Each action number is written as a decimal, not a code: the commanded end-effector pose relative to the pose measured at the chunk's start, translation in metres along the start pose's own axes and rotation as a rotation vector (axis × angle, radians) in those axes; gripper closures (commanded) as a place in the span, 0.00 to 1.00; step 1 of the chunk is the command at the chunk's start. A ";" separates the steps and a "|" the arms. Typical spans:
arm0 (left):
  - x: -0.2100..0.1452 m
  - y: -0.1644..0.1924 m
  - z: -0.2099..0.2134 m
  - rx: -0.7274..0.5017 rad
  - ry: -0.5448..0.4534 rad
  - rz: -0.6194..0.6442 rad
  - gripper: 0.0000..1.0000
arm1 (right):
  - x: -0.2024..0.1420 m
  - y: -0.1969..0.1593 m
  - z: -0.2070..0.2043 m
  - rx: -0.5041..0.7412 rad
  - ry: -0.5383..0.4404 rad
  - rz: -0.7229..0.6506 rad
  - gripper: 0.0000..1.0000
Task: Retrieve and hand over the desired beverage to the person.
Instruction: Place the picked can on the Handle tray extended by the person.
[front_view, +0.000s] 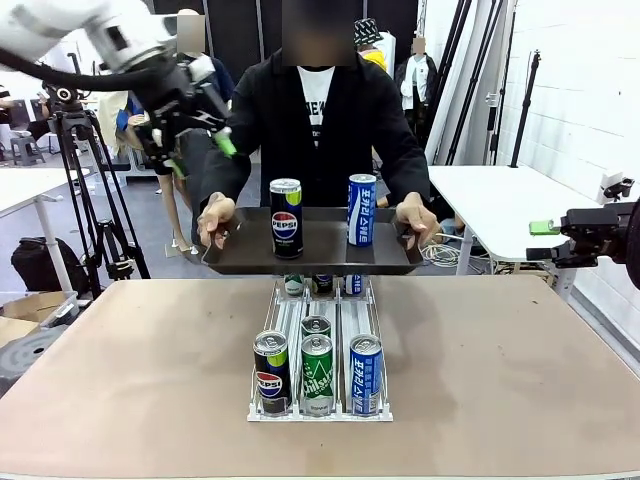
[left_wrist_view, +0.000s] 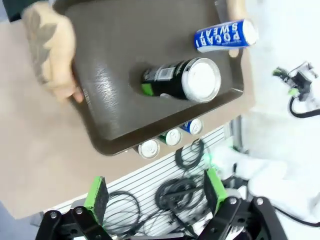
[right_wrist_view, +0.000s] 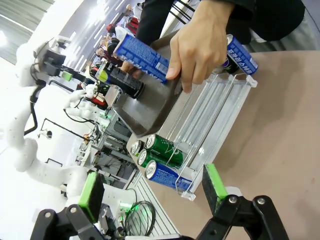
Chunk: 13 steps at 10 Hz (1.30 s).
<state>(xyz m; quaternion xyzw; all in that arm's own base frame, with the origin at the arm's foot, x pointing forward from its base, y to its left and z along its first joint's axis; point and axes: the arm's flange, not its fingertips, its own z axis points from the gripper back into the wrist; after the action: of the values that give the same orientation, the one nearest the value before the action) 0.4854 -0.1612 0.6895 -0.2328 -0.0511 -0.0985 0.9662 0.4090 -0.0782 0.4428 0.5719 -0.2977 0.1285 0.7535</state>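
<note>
The person (front_view: 318, 110) stands at the far side and holds a dark tray (front_view: 240, 255) with both hands. On it stand a black Pepsi can (front_view: 286, 217) and a blue Pocari Sweat can (front_view: 361, 209). My left gripper (front_view: 200, 155) hangs open, high above the tray's left end, with nothing between its fingers. The left wrist view looks down between the open left gripper (left_wrist_view: 155, 192) onto the tray (left_wrist_view: 115, 60), the Pepsi can (left_wrist_view: 182, 80) and the Pocari can (left_wrist_view: 225, 35). My right gripper (front_view: 540, 240) is open and empty beyond the table's right edge; the right gripper (right_wrist_view: 152, 190) faces the tray (right_wrist_view: 145, 107).
A clear can rack (front_view: 320, 400) sits mid-table with Pepsi (front_view: 271, 372), green (front_view: 317, 372) and blue (front_view: 366, 373) cans in front and more behind. The person's hand (right_wrist_view: 200, 45) grips the tray's end above the rack (right_wrist_view: 215, 115). A tripod (front_view: 85, 190) stands at left, a white table (front_view: 500, 200) at right.
</note>
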 end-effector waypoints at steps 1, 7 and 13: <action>-0.032 0.040 0.008 -0.129 -0.096 0.009 0.00 | 0.000 0.001 -0.001 0.012 -0.007 0.002 0.00; -0.078 0.175 0.022 -0.424 -0.254 0.032 0.00 | 0.000 0.001 -0.001 0.012 -0.007 0.002 0.00; -0.117 0.292 -0.060 -0.656 -0.325 0.067 0.00 | 0.000 0.001 -0.001 0.012 -0.007 0.002 0.00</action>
<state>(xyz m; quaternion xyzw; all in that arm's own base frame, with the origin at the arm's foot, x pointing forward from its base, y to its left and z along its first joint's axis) 0.4268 0.0798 0.5063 -0.5137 -0.1563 -0.0447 0.8424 0.4089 -0.0783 0.4429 0.5719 -0.2978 0.1285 0.7535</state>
